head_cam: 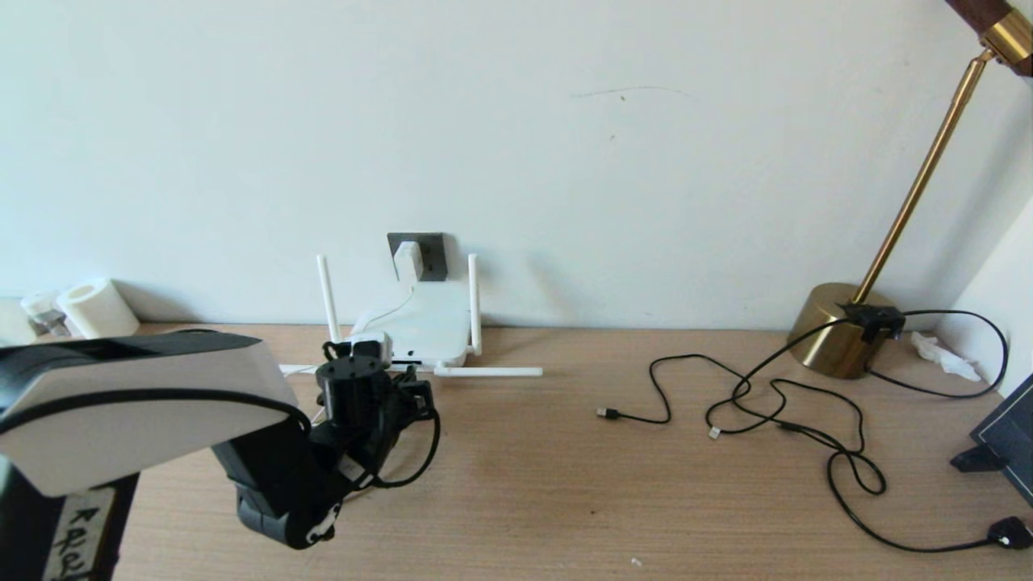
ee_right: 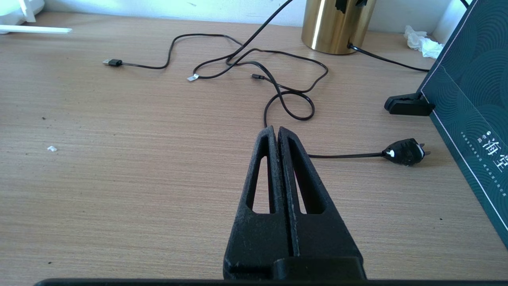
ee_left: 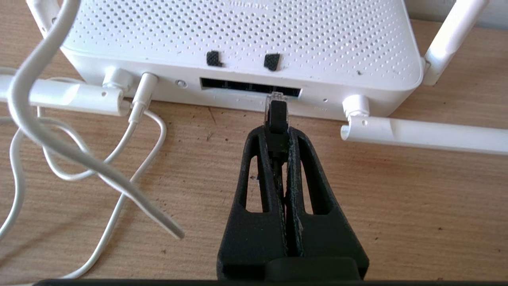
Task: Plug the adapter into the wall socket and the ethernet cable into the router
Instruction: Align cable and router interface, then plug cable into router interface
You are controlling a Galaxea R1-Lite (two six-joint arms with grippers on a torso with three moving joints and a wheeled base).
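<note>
The white router (head_cam: 428, 323) lies against the wall, its perforated top (ee_left: 246, 35) filling the left wrist view. My left gripper (ee_left: 276, 133) is shut on the black plug of the ethernet cable (ee_left: 276, 115). The plug's clear tip sits at the right end of the dark port row (ee_left: 238, 84); whether it has entered I cannot tell. My arm's own wiring loops black under my left wrist (head_cam: 432, 452). The white adapter (head_cam: 408, 260) sits on the dark grey wall socket (head_cam: 432, 252), its thin cord running down to the router. My right gripper (ee_right: 276, 131) hovers shut and empty over bare table.
White cords (ee_left: 79, 159) curl on the table beside the router, and an antenna (ee_left: 424, 135) lies flat. Thin black cords (head_cam: 775, 403) sprawl at the right by a brass lamp base (head_cam: 839, 327), a black mains plug (ee_right: 405, 151) and a dark box (ee_right: 472, 99). A white roll (head_cam: 97, 308) stands far left.
</note>
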